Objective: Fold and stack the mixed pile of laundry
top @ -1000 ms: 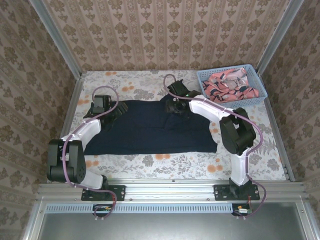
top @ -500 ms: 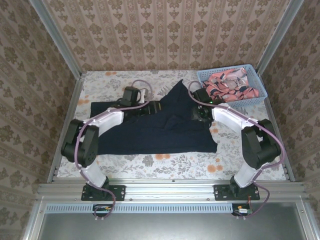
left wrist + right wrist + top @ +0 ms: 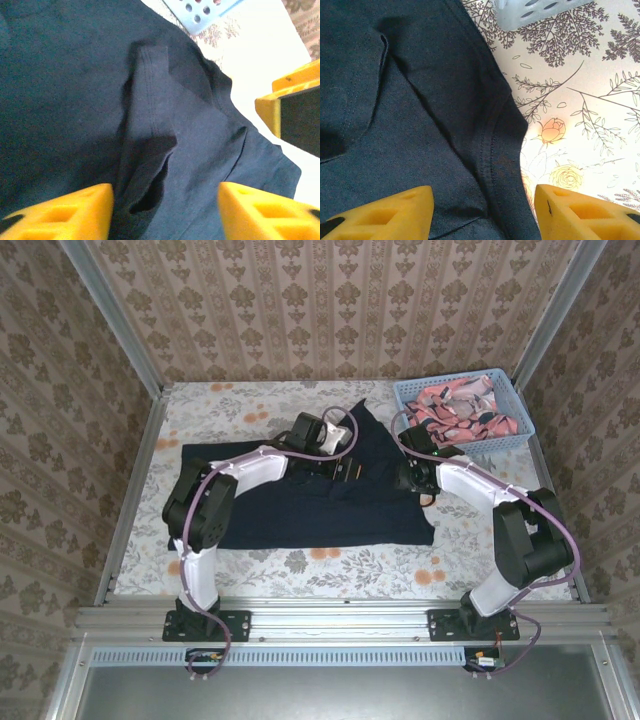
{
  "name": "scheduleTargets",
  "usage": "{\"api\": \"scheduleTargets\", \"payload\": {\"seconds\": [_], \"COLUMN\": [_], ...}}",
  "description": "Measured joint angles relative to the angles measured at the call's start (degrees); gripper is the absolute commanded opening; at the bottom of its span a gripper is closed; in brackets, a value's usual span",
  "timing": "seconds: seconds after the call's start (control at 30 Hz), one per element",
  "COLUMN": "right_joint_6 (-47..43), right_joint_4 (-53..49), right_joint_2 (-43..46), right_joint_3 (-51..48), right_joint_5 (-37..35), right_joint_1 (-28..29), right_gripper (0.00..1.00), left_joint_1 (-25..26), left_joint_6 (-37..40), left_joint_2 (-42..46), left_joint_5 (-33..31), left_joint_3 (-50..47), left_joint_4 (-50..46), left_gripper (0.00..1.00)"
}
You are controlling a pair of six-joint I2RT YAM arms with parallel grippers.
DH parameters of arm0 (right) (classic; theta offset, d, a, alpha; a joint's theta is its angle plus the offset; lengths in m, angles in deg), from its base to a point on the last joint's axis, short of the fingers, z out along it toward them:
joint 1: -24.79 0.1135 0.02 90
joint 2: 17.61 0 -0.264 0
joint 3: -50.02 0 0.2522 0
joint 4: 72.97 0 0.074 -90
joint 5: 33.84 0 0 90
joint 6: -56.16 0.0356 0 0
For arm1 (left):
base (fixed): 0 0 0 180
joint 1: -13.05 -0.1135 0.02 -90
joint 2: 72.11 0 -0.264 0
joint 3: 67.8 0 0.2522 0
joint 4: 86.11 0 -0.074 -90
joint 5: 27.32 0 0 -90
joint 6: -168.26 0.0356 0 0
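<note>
The dark navy T-shirt lies spread across the floral table cover, with a peak of cloth pulled up toward the back. The pink patterned garment sits in the basket. My left gripper hovers over the shirt's right half, and in the left wrist view it is open over a raised fold with a sleeve hem. Beside the shirt's right edge, my right gripper is also open. In the right wrist view it straddles the stitched hem, one finger over cloth and one over the table.
A light blue lattice basket stands at the back right, and its corner is close to both grippers. Metal rails and patterned walls close in the table. The two grippers are close together; a right finger shows in the left wrist view.
My left arm swung from the shirt's left side to its right half, and its jaws narrowed. The right gripper moved right and nearer, to the shirt's right edge. A point of cloth now sticks out at the back.
</note>
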Motion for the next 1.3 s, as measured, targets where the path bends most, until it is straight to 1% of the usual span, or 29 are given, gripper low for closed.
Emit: {"api": "scheduleTargets", "payload": {"seconds": [0.07,0.13,0.17,0.2,0.23,0.3,0.33,0.47,0.6,0.63,0.67,0.7,0.73,0.8,0.9,1.07,1.17,1.3], "right_joint_6": [0.0,0.0,0.0,0.0,0.0,0.0,0.0,0.0,0.0,0.1,0.2,0.2,0.3,0.3,0.5,1.4,1.7,3.0], "right_joint_4": [0.0,0.0,0.0,0.0,0.0,0.0,0.0,0.0,0.1,0.1,0.2,0.5,0.6,0.7,0.7,0.7,0.7,1.8], "right_joint_2": [0.2,0.6,0.7,0.8,0.8,0.8,0.8,0.8,0.8,0.8,0.8,0.8,0.7,0.4,-0.6,-2.7,-3.6,-3.7], "right_joint_3": [-0.1,-0.1,-0.1,-0.1,-0.1,-0.1,-0.1,-0.1,-0.1,-0.1,-0.1,-0.1,-0.1,-0.1,-0.1,1.6,3.5,3.5], "right_joint_5": [0.0,0.1,0.1,0.1,0.2,0.3,0.3,1.1,1.8,1.9,2.0,2.1,2.2,2.5,3.0,3.5,3.4,3.3], "right_joint_1": [-0.2,-0.4,-0.5,-0.6,-0.7,-0.7,-0.7,-0.8,-0.8,-0.8,-0.8,-0.8,-0.8,-0.8,-0.8,-0.2,2.1,5.1], "right_gripper": [0.56,0.56,0.56,0.56,0.56,0.56,0.56,0.56,0.56,0.56,0.56,0.56,0.56,0.56,0.56,0.53,0.52,0.5], "left_joint_1": [0.0,0.1,0.1,0.1,0.1,0.1,0.1,0.1,-0.8,-1.3,-2.0,-2.9,-3.8,-5.3,-6.5,-5.8,-5.6,-5.8], "left_joint_6": [1.0,2.3,2.8,3.3,3.7,4.8,5.2,6.1,3.7,2.4,1.1,-0.2,-1.7,-3.9,-6.4,-7.7,-7.6,-7.6], "left_joint_2": [-0.2,-0.2,-0.2,-0.2,-0.2,-0.2,-0.2,-0.2,-0.2,-0.2,-0.2,-0.2,-0.2,-0.2,-0.2,1.6,7.2,18.6], "left_joint_5": [0.0,-0.1,-0.2,-0.5,-0.7,-1.2,-1.6,-4.0,-9.5,-10.8,-11.9,-13.0,-13.8,-15.0,-16.0,-18.9,-21.0,-23.3], "left_joint_3": [0.1,0.1,0.1,0.1,0.1,0.2,0.2,1.0,2.5,2.6,2.6,2.6,2.6,2.6,2.6,0.8,-3.5,-11.8], "left_joint_4": [-1.5,-3.0,-3.5,-4.3,-5.0,-5.9,-6.0,-6.8,-7.1,-7.1,-7.1,-7.2,-7.3,-7.5,-8.4,-11.3,-13.9,-16.2], "left_gripper": [0.47,0.44,0.4,0.32,0.22,0.05,0.0,0.0,0.0,0.02,0.09,0.29,0.54,0.99,1.0,1.0,1.0,0.98]}}
